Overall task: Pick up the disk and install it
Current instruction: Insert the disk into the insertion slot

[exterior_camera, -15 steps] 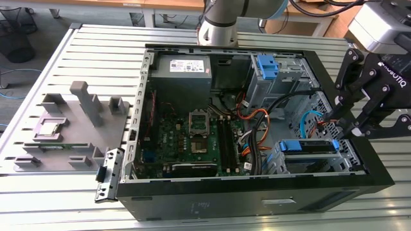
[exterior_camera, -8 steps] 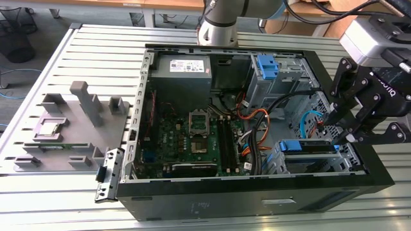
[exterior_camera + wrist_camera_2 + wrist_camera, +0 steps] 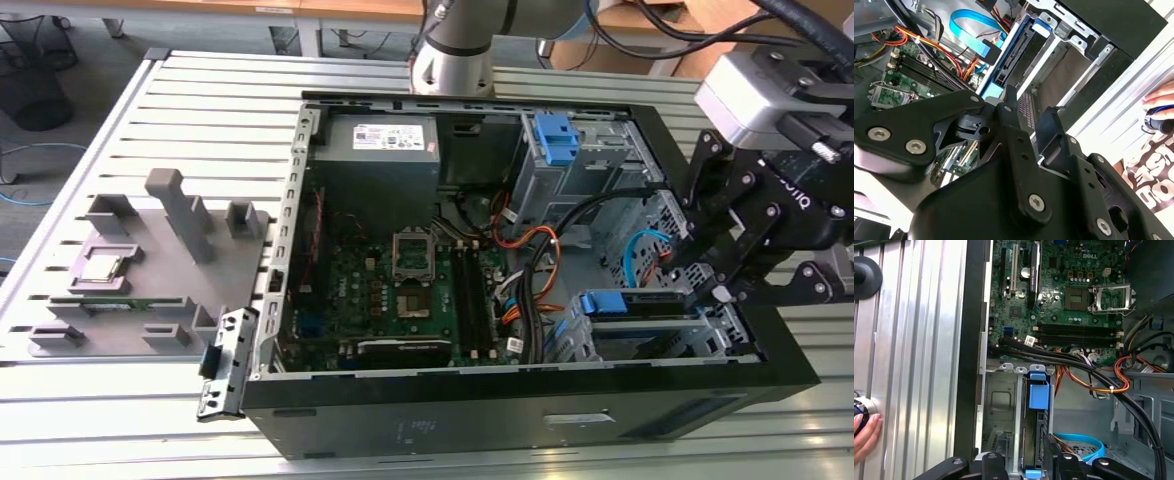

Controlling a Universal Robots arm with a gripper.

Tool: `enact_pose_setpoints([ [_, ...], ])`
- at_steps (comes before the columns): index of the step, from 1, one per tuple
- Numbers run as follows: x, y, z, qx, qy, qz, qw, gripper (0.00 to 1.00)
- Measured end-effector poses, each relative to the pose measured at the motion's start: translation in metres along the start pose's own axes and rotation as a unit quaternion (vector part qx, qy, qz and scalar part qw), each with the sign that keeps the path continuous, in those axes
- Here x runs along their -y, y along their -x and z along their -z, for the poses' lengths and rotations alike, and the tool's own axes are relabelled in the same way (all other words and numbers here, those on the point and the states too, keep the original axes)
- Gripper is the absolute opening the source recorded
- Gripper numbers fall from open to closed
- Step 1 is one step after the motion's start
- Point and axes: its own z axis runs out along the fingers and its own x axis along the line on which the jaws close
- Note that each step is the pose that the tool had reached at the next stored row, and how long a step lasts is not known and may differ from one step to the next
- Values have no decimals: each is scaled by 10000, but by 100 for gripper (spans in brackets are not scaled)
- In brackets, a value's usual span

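An open computer case (image 3: 534, 395) lies on a slatted metal table (image 3: 200, 110), its green motherboard (image 3: 400, 280) facing up. The disk (image 3: 627, 300) stands on edge in the drive cage at the case's near corner, on the exterior view's right. Its blue bracket tab (image 3: 1036, 395) shows in the first wrist view. The black gripper (image 3: 701, 275) hangs just above that cage with its jaws spread and nothing between them. In the second wrist view the fingers (image 3: 1006, 107) sit near the disk's end. A person's hand (image 3: 864, 432) rests on the table beside the case.
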Motion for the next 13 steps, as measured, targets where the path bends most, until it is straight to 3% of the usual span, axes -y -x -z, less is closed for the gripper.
enact_pose_setpoints([
  [5, -8, 12, -90, -58, 1, -3, 10000, 42],
  [9, -11, 13, -137, -60, -7, -17, 10000, 42],
  [13, -11, 13, -142, -60, -8, -21, 10000, 42],
])
